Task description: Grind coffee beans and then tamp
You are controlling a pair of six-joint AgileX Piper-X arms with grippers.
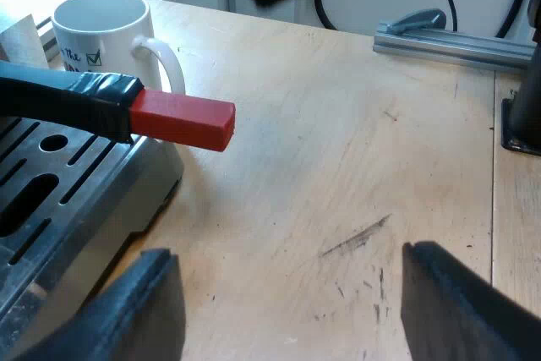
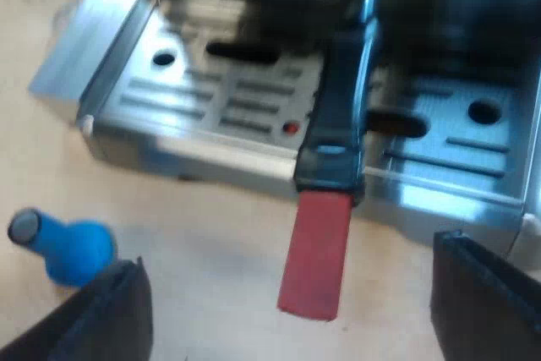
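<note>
My left end effector [image 1: 287, 306] is hanging wide open over the wooden surface [image 1: 338, 166], gripping nothing. The holder's handle [image 1: 68, 99] is sticking out over the espresso machine's [image 1: 51, 183] drip tray, with the mug [image 1: 101, 27] sitting just behind its red end [image 1: 182, 120]. My right end effector [image 2: 292, 327] is gaping empty too, facing that red end, with the blue tamper [image 2: 68, 247] lying near one finger.
</note>
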